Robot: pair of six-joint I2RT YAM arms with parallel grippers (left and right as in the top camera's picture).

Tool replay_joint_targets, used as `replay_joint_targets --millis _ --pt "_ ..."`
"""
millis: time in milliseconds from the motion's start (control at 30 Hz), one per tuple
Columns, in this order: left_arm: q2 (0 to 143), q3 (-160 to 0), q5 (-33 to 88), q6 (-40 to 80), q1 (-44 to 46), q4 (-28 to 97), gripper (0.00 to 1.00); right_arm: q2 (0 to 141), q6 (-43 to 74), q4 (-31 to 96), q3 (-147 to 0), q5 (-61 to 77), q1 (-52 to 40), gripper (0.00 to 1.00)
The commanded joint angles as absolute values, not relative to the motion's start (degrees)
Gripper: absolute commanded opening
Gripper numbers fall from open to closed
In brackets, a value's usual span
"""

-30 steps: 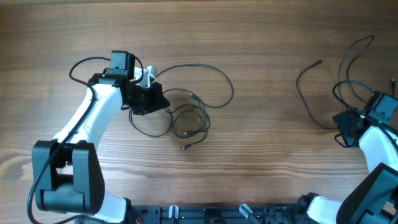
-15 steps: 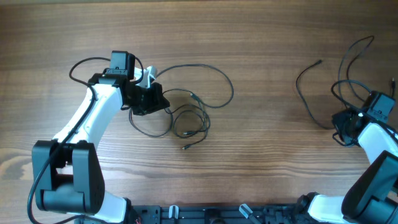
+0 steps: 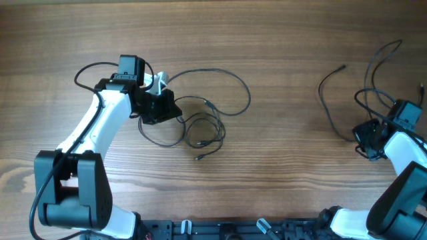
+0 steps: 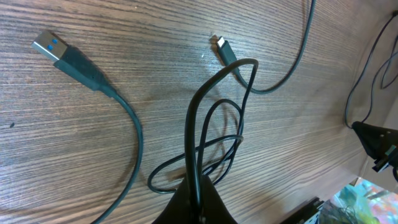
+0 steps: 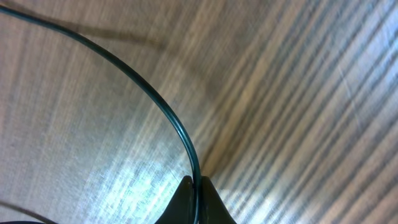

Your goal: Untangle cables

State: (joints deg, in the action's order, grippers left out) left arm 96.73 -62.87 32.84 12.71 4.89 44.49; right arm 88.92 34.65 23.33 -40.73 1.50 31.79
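A tangle of thin black cables (image 3: 200, 125) lies left of the table's middle, with one wide loop reaching right (image 3: 248, 97). My left gripper (image 3: 160, 107) is shut on a strand of this tangle (image 4: 198, 124); the strand rises from the jaws in a narrow loop. A blue-tipped USB plug (image 4: 53, 46) and a small metal plug (image 4: 222, 48) lie on the wood beyond it. A separate cable (image 3: 327, 107) curves at the right, its end at the back (image 3: 343, 66). My right gripper (image 3: 365, 141) is shut on this thin cable (image 5: 155, 102), right at the fingertips (image 5: 196, 183).
The wooden table (image 3: 287, 173) carries both arms. Thicker black arm wiring (image 3: 87, 70) loops by the left wrist and the right wrist (image 3: 377, 63). The arm bases and a black rail (image 3: 220, 230) run along the front edge.
My right gripper has closed onto the thin cable at the right and shifted slightly left. The left arm and its tangle have not moved.
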Motion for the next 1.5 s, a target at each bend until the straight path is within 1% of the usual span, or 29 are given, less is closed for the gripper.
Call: replay_joint_targets --millis 0,133,267,367,533,667,800,833,867,900,933,967,1033,1100,1133,1200,1300,1333,1400,1467 --pt "95.4 -62.8 32.9 12.4 5.0 44.6 0.04 85.0 34.4 25.1 -42.0 1.4 31.7 0.04" --pt "95.4 -62.8 32.9 12.4 5.0 44.6 0.04 77.4 30.6 27.1 -47.6 -1.2 31.7 0.04" --pt "95.4 -62.8 32.9 12.4 5.0 44.7 0.04 70.1 30.0 26.6 -53.1 -11.0 31.7 0.05" --pt "95.4 -62.8 32.9 12.4 5.0 44.6 0.04 66.5 30.0 23.5 -54.2 -18.7 31.7 0.04" --pt "95.4 -62.8 32.9 12.4 5.0 44.6 0.04 67.7 30.0 19.0 -54.2 -25.8 31.8 0.04" --pt "95.4 -62.8 32.9 12.4 5.0 44.6 0.04 70.6 30.1 15.0 -54.2 -25.9 33.3 0.04" --pt "95.4 -62.8 32.9 12.4 5.0 44.6 0.04 76.3 30.0 14.2 -54.2 -23.5 35.3 0.05" --pt "95.4 -62.8 32.9 12.4 5.0 44.6 0.04 78.1 30.0 14.3 -54.2 -21.4 35.7 0.16" --pt "95.4 -62.8 32.9 12.4 5.0 44.6 0.04 80.0 30.0 14.7 -54.2 -18.3 36.2 0.43" --pt "95.4 -62.8 32.9 12.4 5.0 44.6 0.04 81.4 30.0 15.0 -54.2 -15.4 36.4 0.61" --pt "95.4 -62.8 32.9 12.4 5.0 44.6 0.04 82.7 29.9 15.1 -54.2 -12.0 36.5 0.73" --pt "95.4 -62.8 32.9 12.4 5.0 44.6 0.04 83.6 29.8 15.2 -54.2 -8.8 36.5 0.80" --pt "95.4 -62.8 32.9 12.4 5.0 44.6 0.04 84.5 29.8 15.5 -54.2 -1.7 36.5 0.85" --pt "95.4 -62.8 32.9 12.4 5.0 44.7 0.04 84.4 29.6 15.4 -54.2 4.1 36.4 0.85" --pt "95.4 -62.8 32.9 12.4 5.0 44.6 0.04 84.4 28.1 15.7 -54.2 8.3 36.4 0.86" --pt "95.4 -62.8 32.9 12.4 5.0 44.2 0.04 84.4 25.4 17.1 -54.2 12.0 35.9 0.86" --pt "95.4 -62.8 34.7 12.4 5.0 42.3 0.04 84.4 23.4 21.5 -54.2 13.7 34.2 0.87" --pt "95.4 -62.8 37.3 12.5 5.0 40.8 0.04 84.4 22.8 22.6 -54.2 14.2 33.5 0.89" --pt "95.4 -62.8 42.5 14.6 5.4 37.3 0.04 84.4 22.4 24.5 -54.2 15.4 31.1 1.00" --pt "95.4 -62.8 45.9 18.5 7.1 31.7 0.04 84.4 22.6 25.6 -54.2 16.5 28.2 1.00"
